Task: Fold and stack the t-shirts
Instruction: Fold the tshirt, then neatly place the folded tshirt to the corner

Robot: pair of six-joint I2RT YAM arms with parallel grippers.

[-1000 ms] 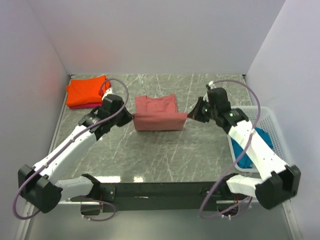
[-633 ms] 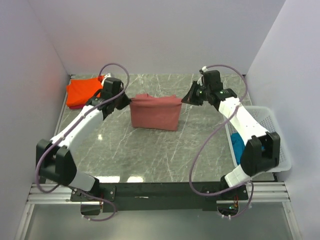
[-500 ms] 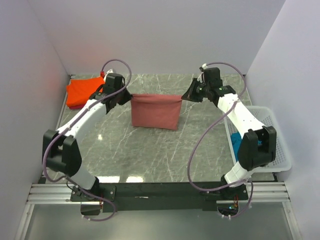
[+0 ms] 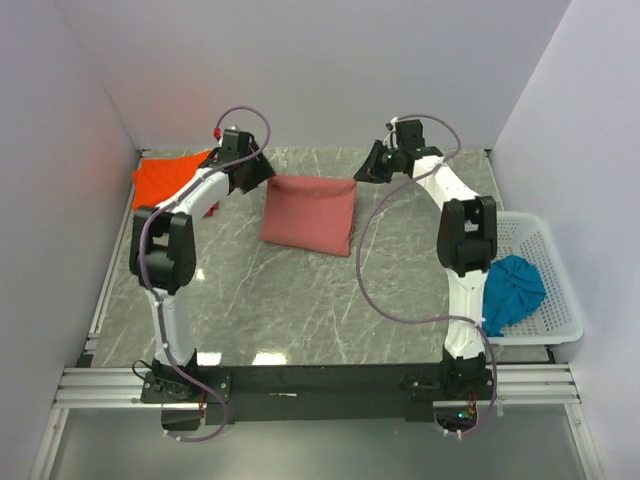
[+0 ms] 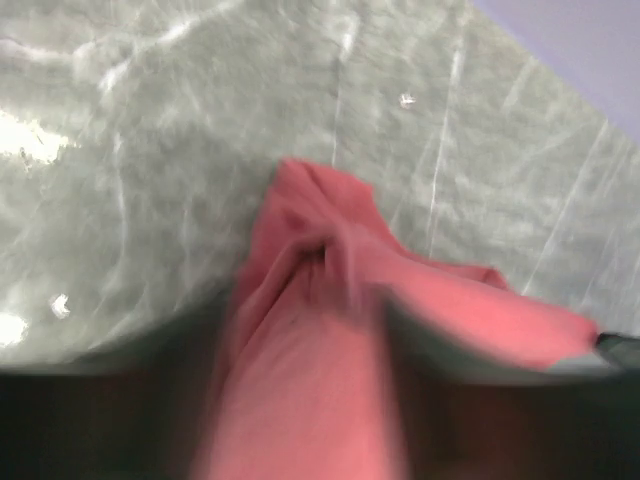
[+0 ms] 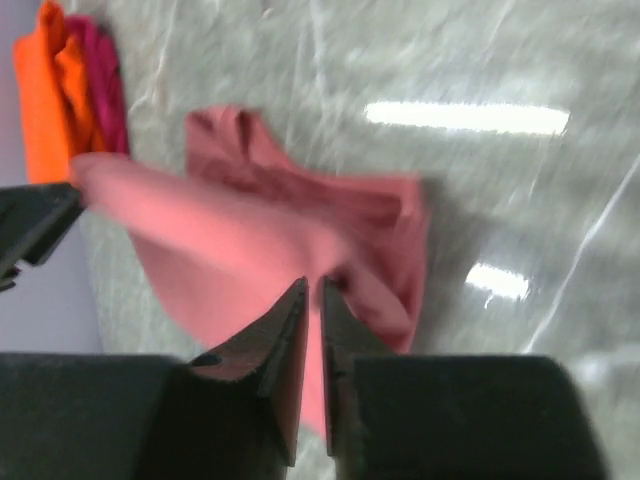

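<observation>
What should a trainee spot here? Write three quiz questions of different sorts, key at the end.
1. True or false: the teal shirt lies in the white basket.
2. Which shirt do the left claw and right claw release? A orange, B brick-red shirt, C teal.
3. Fill in: the orange shirt lies at the far ___ corner of the table.
Key: 1 true; 2 B; 3 left.

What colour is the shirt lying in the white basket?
Teal-blue shirt, clearest in the top external view.
</observation>
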